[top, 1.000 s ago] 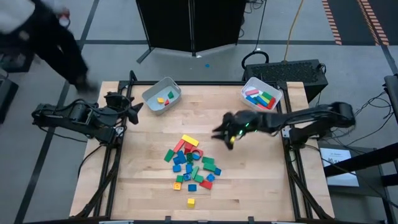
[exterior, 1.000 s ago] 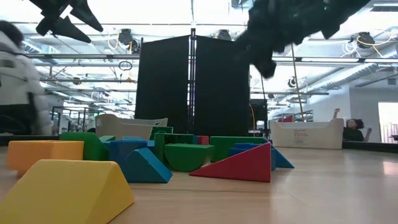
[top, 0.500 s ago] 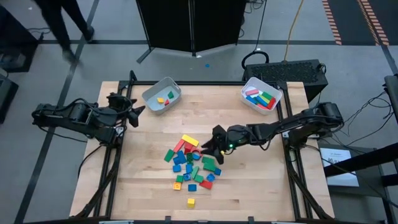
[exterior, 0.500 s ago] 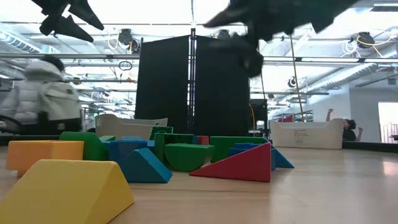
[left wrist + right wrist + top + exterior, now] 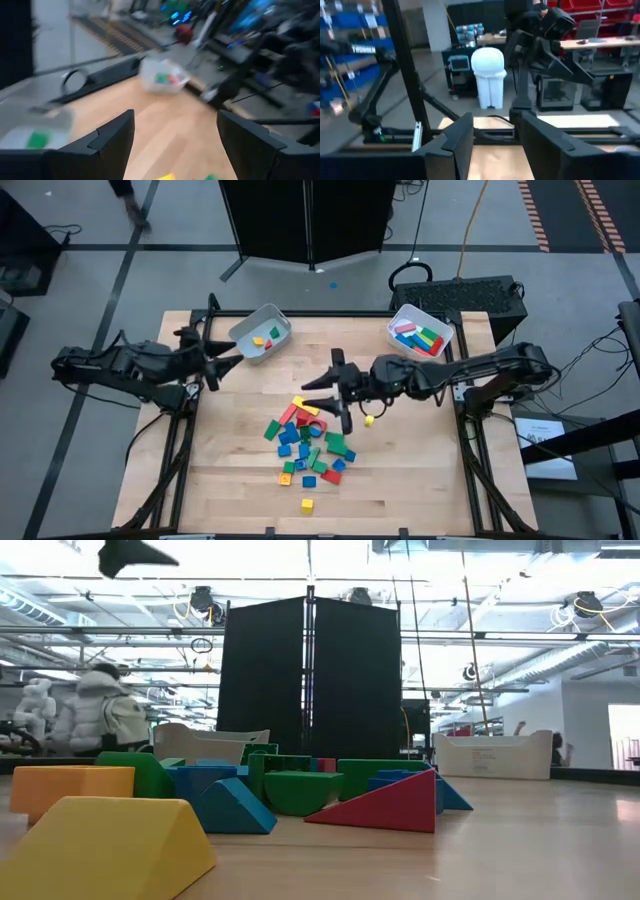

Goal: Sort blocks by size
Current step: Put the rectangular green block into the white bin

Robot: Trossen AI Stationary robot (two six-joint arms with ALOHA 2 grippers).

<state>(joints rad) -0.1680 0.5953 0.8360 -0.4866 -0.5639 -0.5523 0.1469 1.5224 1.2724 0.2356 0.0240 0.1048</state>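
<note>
The blocks (image 5: pixel 308 442) lie in a loose pile at the table's middle, red, blue, green and yellow; in the low view they (image 5: pixel 290 790) rest on the wood. One small yellow block (image 5: pixel 368 420) lies apart, on the near side of the pile. My right gripper (image 5: pixel 322 392) hangs high over the pile's far right edge, pointing level toward the table's left, open, with nothing between its fingers (image 5: pixel 492 130). My left gripper (image 5: pixel 228 360) is moving, open, at the table's left edge beside the left bin (image 5: pixel 260 333); its fingers (image 5: pixel 172 145) are empty.
Two white bins stand at the far edge. The left bin holds a few small blocks. The right bin (image 5: pixel 420 332) holds longer red, blue and green ones. Bare wood lies on both sides of the pile and along the near edge. A person moves beyond the table (image 5: pixel 100 710).
My right gripper has dipped toward the pile, then risen well clear of it, leaving the low view at the top. It has shifted toward the table's left and rolled. My left gripper has tipped upward toward level.
</note>
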